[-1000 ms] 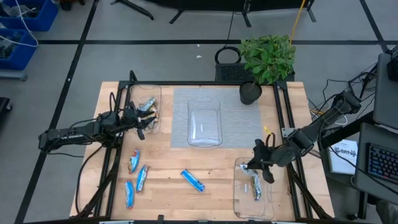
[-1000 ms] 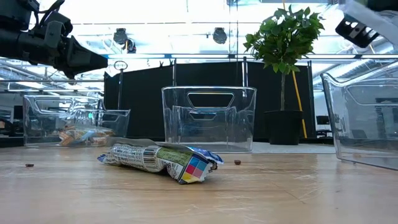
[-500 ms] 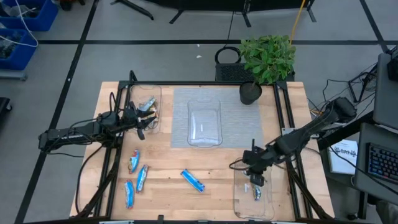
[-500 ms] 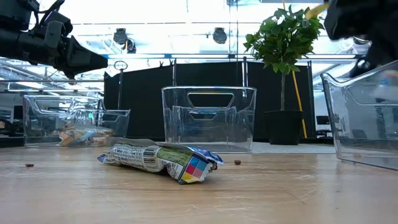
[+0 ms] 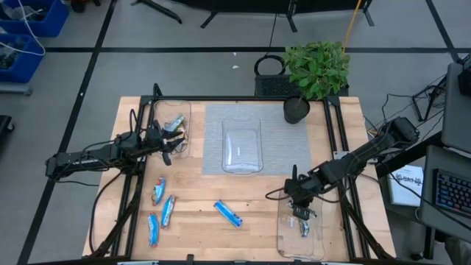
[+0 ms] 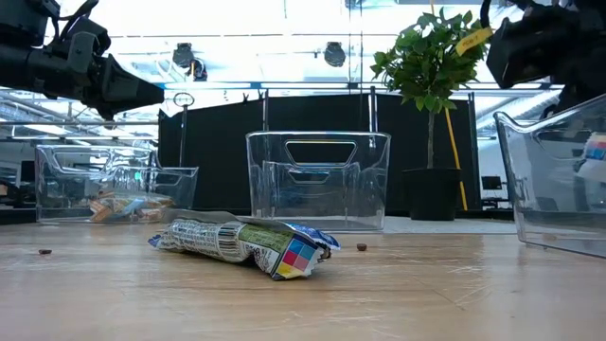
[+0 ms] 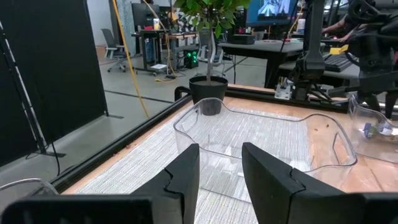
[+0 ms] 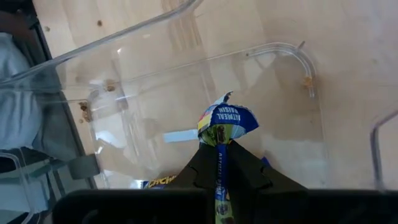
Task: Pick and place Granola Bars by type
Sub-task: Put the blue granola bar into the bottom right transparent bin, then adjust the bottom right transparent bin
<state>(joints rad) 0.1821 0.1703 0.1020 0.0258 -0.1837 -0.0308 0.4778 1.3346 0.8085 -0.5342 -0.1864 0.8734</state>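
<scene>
Several blue granola bars lie flat on the wood at the near left (image 5: 168, 211), and one more lies near the middle (image 5: 228, 213), close up in the low view (image 6: 246, 244). Tan bars lie in the far-left clear tray (image 5: 175, 126). My right gripper (image 5: 298, 207) hangs over the far end of the near-right clear tray (image 5: 283, 235), shut on a blue bar (image 8: 225, 122). Another bar (image 5: 305, 229) lies in that tray. My left gripper (image 7: 221, 171) stands open and level beside the far-left tray, with nothing between its fingers. My right gripper pinches the blue bar between its two fingers, the wrapper edge-on in the gap (image 8: 219, 163). The bar's crimped end (image 8: 227, 118) sticks out past the fingertips. The fingers slant steeply down from above, and the bar hangs clear over the tray floor.
A third clear tray (image 5: 242, 145) stands on a grey mat at the far middle. A potted plant (image 5: 316, 70) stands at the far right corner. Black frame rails run along the table's left and right sides. Bare wood lies between the near bars and the right tray.
My right gripper has come down and a little toward the table's left and near edge, tipping its fingers steeply downward and rolling, with the blue bar still held. It now hangs low over the near-right tray's far end.
</scene>
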